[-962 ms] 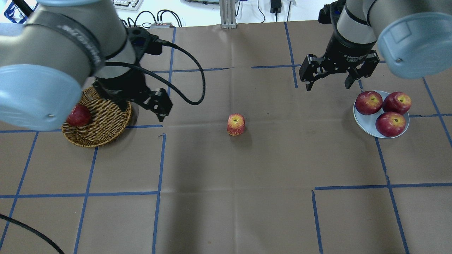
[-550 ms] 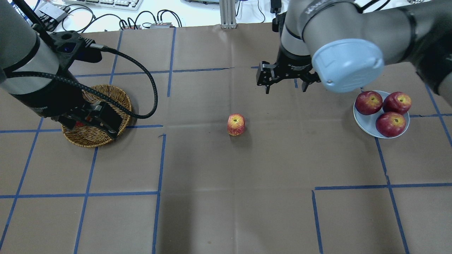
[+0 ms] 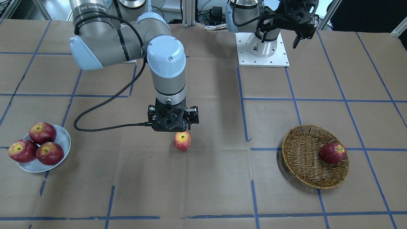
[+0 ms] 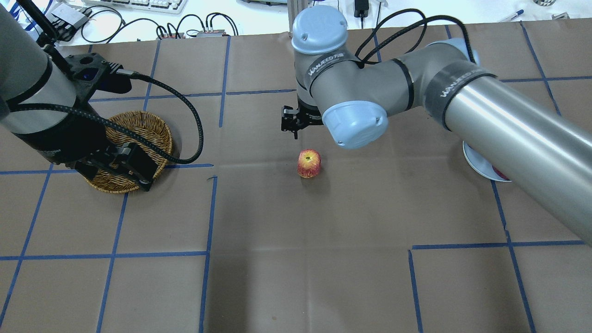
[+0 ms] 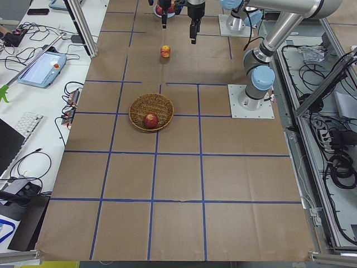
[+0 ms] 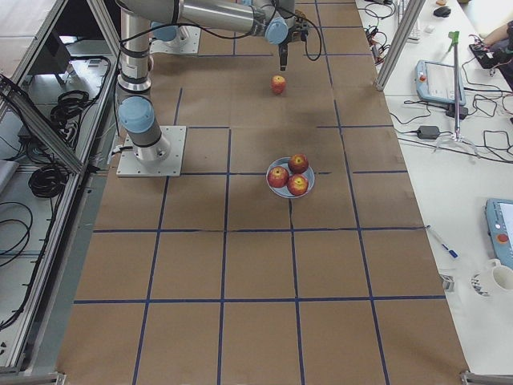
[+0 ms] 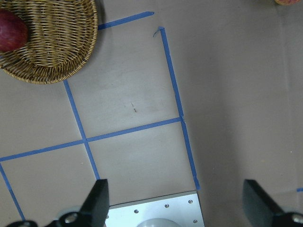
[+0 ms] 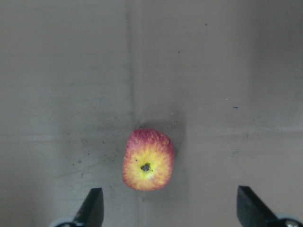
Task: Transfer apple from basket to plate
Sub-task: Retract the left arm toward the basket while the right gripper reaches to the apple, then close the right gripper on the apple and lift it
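The brown-papered surface [image 3: 203, 190] carries the basket [image 3: 300, 152], which holds one dark red apple [image 3: 332, 153], and the plate [image 3: 64, 137], which holds three more. The right gripper [image 8: 171, 210] hangs over the streaked apple [image 3: 182, 141], jaws wide and not touching it. The left gripper [image 7: 175, 201] is raised, its jaws wide and empty. The streaked apple stands mid-surface between basket and plate, well apart from both.

The right gripper [image 3: 174, 128] has swung from the plate [image 3: 64, 139] to above the apple [image 3: 182, 141].
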### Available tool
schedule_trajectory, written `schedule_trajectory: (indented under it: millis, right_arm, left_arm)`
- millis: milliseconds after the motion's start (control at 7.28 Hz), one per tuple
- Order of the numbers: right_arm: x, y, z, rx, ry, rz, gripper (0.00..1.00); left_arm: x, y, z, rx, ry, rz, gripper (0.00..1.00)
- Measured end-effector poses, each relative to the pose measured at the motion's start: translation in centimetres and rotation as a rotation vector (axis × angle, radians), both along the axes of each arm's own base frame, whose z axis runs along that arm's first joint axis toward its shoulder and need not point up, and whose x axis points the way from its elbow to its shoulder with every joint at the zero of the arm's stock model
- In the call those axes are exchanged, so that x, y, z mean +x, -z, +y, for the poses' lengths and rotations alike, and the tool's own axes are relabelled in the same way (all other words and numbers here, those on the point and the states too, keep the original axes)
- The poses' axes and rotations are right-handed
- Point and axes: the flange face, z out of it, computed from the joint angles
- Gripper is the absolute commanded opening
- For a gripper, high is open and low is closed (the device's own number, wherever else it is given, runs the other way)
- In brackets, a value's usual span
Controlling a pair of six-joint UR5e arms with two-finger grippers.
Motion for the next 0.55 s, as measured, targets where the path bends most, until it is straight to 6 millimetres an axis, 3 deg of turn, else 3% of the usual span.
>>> schedule_trajectory:
  millis: [412,550]
  right_arm:
    - [0.9,7.7,0.7,-0.037,-0.011,-0.012,1.0]
    - [0.7,9.2,1.1,-0.046,-0.012,-0.011,1.0]
  left_arm:
    - [0.2,-0.1,0.1,-0.003,-0.002,-0.003,0.99]
    - [0.3,-0.2,0.1,-0.004,-0.005,-0.004,0.99]
